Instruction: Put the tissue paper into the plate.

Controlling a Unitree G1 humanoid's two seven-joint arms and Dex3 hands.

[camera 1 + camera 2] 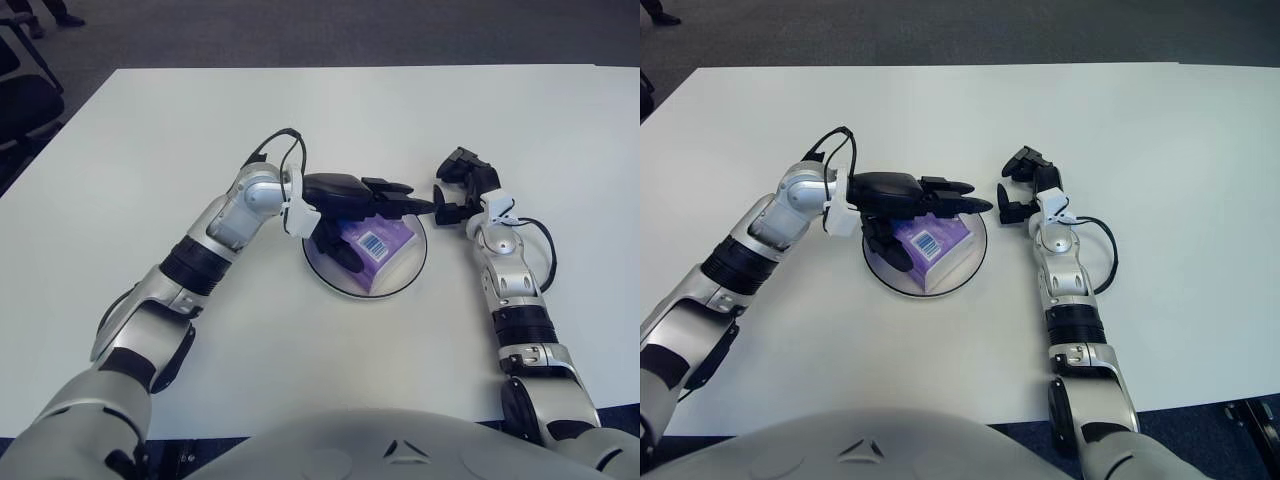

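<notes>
A purple tissue pack with a barcode label lies in the round white plate at the middle of the table. My left hand hovers over the plate. Its fingers stretch out straight above the pack, and its thumb points down at the pack's left side. The fingers are spread and do not close on the pack. My right hand shows just right of the plate, fingers relaxed and holding nothing.
The white table extends wide on all sides of the plate. Dark floor lies beyond its far edge, and a dark chair stands off the far left corner.
</notes>
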